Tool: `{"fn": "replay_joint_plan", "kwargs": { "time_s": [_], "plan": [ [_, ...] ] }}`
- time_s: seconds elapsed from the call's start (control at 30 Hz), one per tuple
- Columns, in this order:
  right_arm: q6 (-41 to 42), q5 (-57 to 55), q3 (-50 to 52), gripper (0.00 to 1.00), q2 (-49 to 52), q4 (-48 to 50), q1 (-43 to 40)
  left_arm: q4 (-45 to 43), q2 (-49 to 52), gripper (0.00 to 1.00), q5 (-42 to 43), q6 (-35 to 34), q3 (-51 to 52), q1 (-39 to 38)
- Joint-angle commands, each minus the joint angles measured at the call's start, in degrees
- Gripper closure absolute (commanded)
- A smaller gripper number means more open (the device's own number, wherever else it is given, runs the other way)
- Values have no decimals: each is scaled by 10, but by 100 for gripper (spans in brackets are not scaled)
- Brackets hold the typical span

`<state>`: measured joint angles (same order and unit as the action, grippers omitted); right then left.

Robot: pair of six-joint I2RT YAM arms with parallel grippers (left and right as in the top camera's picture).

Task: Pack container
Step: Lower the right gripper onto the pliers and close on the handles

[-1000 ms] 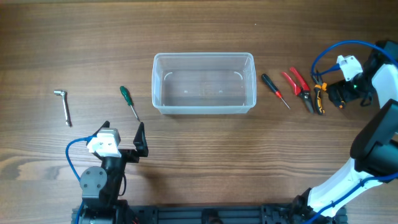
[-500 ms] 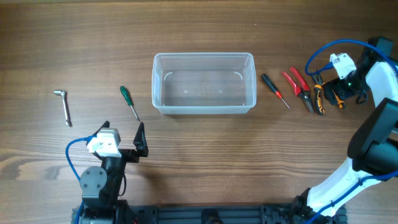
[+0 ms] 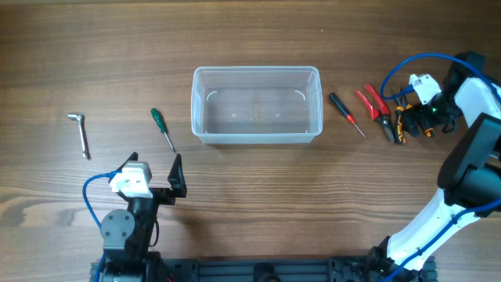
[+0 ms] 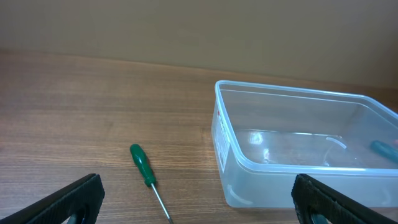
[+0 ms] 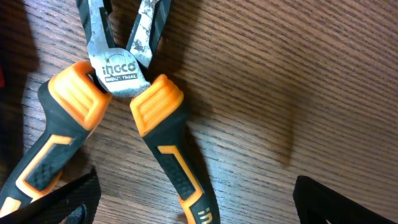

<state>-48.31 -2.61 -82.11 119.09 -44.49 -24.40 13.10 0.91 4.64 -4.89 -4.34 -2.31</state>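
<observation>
The container (image 3: 256, 71) is a clear plastic tub at the table's centre with nothing in it; it also shows in the left wrist view (image 4: 219, 124). My right gripper (image 3: 412, 119) is open, low over the orange-and-black pliers (image 3: 401, 129). In the right wrist view its fingers (image 5: 196, 208) straddle one handle of the pliers (image 5: 158, 124) without closing on it. My left gripper (image 3: 155, 169) is open and empty near the front left. A green screwdriver (image 3: 162, 128) lies just ahead of it, also in the left wrist view (image 4: 143, 167).
A red-and-black screwdriver (image 3: 345, 113) and red pliers (image 3: 374, 103) lie between the container and the orange pliers. A metal socket wrench (image 3: 78, 131) lies at the far left. The right arm's blue cable (image 3: 407, 66) loops above the tools.
My right gripper has moved left and come down over the orange-and-black pliers. The left arm and the other tools have not moved.
</observation>
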Motion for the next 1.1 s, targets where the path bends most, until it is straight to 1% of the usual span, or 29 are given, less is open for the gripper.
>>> {"fn": "replay_joint_plan", "kwargs": {
  "time_s": [0.0,0.1,0.17,0.2,0.27,0.67,0.73,0.87,0.97,1.0,1.07],
  "plan": [
    [0,-5,0,5,23,6,2,-2,-2,0,11,-3,4,-3],
    [5,6,0,6,23,8,2,-2,-2,0,11,-3,4,-3],
    [5,32,0,4,23,9,2,-2,-2,0,11,-3,4,-3],
    [5,50,0,1,23,10,2,-2,-2,0,11,-3,4,-3],
    [5,70,0,0,23,12,2,-2,-2,0,11,-3,4,-3],
    [25,70,0,0,23,-2,1,-2,-2,0,11,-3,4,-3],
    [29,70,0,4,23,-1,0,-2,-2,0,11,-3,4,-3],
    [34,69,0,14,23,3,0,-2,-2,0,11,-3,4,-3],
    [35,69,0,17,23,3,0,-2,-2,0,11,-3,4,-3],
    [35,69,0,20,23,3,0,-2,-2,0,11,-3,4,-3],
    [35,69,0,30,23,3,0,-2,-2,0,11,-3,4,-3]
  ]
}}
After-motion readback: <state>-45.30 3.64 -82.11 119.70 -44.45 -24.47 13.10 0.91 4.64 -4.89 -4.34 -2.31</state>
